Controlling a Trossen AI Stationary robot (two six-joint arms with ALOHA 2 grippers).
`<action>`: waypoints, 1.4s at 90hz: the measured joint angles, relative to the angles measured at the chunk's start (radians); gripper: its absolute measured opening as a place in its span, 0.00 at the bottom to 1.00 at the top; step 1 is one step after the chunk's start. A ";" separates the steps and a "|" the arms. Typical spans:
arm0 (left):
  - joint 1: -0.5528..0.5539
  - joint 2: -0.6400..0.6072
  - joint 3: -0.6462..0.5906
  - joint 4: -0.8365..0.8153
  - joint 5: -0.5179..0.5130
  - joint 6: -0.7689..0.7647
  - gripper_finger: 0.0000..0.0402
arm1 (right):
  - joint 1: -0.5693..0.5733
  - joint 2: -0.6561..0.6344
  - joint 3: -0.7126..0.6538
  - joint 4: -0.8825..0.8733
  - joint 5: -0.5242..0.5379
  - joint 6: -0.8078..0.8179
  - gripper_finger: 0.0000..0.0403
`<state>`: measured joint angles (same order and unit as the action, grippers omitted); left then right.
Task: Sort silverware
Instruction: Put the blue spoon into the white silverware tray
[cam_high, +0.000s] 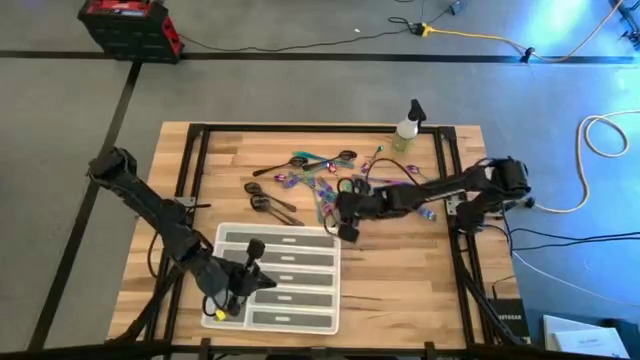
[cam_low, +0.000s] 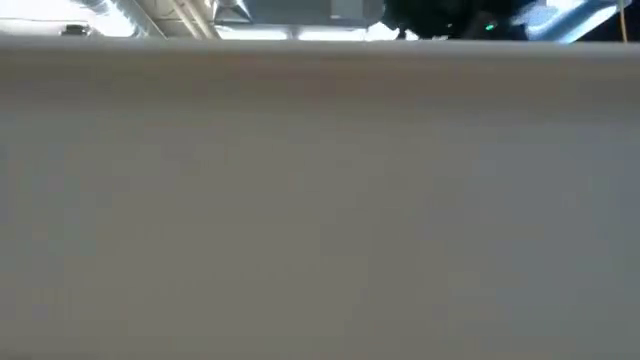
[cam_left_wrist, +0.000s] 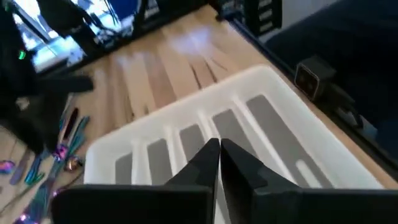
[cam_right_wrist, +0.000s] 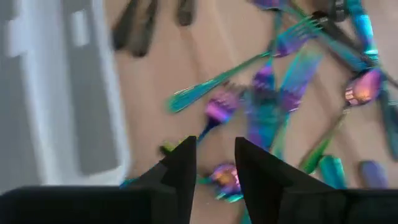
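The silverware (cam_high: 330, 185) lies in a loose heap on the wooden table behind the tray. Iridescent purple-teal forks and spoons (cam_right_wrist: 280, 93) are tangled together, with a few dark pieces (cam_high: 268, 200) to their left. My right gripper (cam_high: 345, 222) hangs open over the heap's near edge, with a purple piece (cam_right_wrist: 225, 177) showing below the gap between its fingers (cam_right_wrist: 214, 163). My left gripper (cam_high: 258, 272) is shut and holds nothing (cam_left_wrist: 219, 152) above the white compartment tray (cam_left_wrist: 267, 81).
The tray (cam_high: 300, 318) sits at the table's near left. A small spray bottle (cam_high: 408, 125) stands at the far edge, right of centre. Black frame rails (cam_high: 455, 230) run along the table's sides. A pale surface (cam_low: 320, 200) fills the low view.
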<state>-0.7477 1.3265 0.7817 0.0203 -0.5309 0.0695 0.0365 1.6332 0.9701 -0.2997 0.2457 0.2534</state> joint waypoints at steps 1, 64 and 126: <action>0.002 0.000 -0.005 0.007 0.000 -0.001 0.00 | -0.007 0.001 0.002 0.001 0.003 0.000 0.23; 0.047 0.000 -0.250 0.410 -0.007 0.009 0.00 | -0.332 0.247 0.185 -0.013 -0.095 -0.097 0.23; 0.046 0.000 -0.250 0.379 -0.004 -0.035 0.00 | -0.334 0.351 0.216 -0.062 -0.043 -0.028 0.11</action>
<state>-0.7013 1.3266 0.5312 0.3991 -0.5354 0.0341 -0.2970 1.9846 1.1862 -0.3616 0.2031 0.2258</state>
